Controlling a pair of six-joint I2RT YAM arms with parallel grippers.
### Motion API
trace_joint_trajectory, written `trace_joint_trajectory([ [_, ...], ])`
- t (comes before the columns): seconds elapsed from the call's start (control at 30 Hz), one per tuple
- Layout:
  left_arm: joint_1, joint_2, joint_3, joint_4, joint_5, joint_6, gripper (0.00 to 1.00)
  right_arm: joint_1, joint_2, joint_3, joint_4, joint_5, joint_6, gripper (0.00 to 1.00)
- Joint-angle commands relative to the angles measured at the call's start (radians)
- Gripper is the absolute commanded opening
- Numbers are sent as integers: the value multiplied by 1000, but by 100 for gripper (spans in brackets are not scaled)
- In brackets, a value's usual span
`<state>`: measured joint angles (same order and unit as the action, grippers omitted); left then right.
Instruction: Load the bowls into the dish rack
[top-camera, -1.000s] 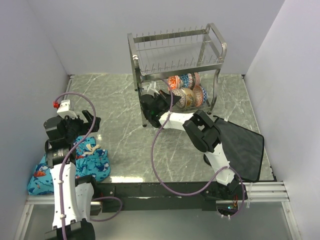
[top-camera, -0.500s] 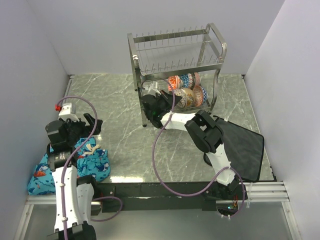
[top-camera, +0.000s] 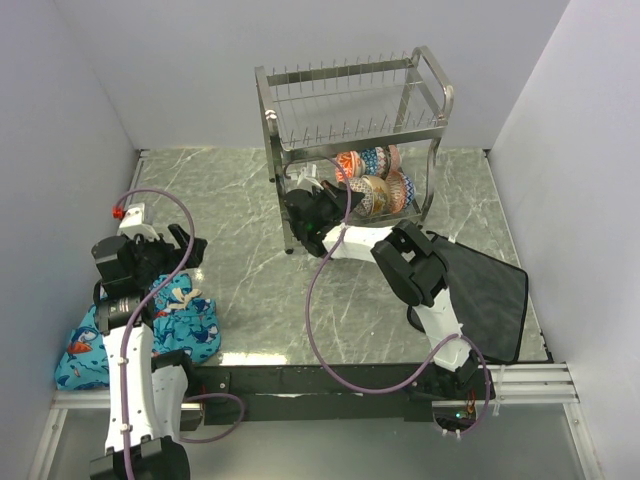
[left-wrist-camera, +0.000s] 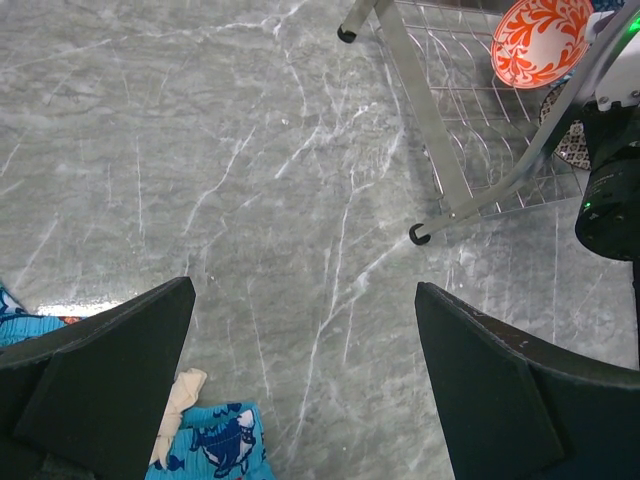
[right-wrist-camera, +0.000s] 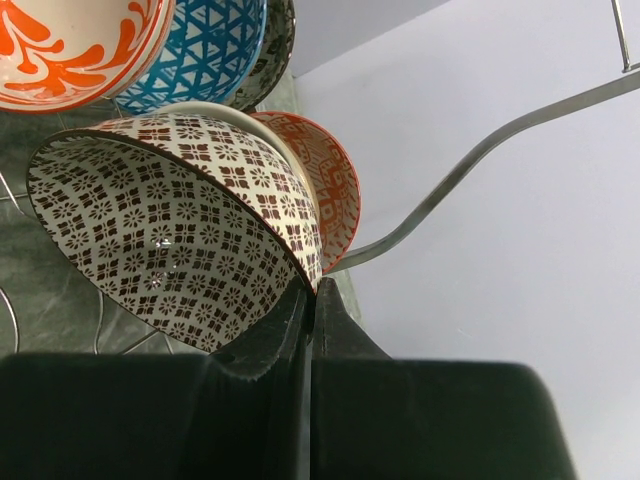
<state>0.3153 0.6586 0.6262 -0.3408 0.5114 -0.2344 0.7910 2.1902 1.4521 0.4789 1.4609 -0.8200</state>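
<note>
The right gripper (right-wrist-camera: 308, 292) pinches the brown bowl (right-wrist-camera: 170, 230) by its rim, low in the dish rack (top-camera: 270, 120). The left gripper (left-wrist-camera: 303, 290) gapes apart. A slip could knock the red bowl (right-wrist-camera: 335, 185) behind.

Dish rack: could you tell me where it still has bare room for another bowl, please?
Upper tier is bare throughout. Lower tier is crowded in its right half with bowls, the right end effector gripping the brown-patterned bowl there.

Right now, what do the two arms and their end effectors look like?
The left arm and right arm have white links and black joints; a looping purple cable trails each. The left end effector has broad, black, wedge-shaped fingers; the right end effector is black too.
</note>
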Motion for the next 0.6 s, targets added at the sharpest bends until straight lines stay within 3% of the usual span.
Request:
trace_joint_trajectory([
  [0.0,2,-14,50,10,7,1,99,-39,51,43,-27,142,28,0],
  [0.33,4,-14,47,9,-4,3,99,-65,123,109,3,158,30,0],
  [0.57,8,-14,52,-4,-25,12,99,-59,206,241,35,174,24,0],
])
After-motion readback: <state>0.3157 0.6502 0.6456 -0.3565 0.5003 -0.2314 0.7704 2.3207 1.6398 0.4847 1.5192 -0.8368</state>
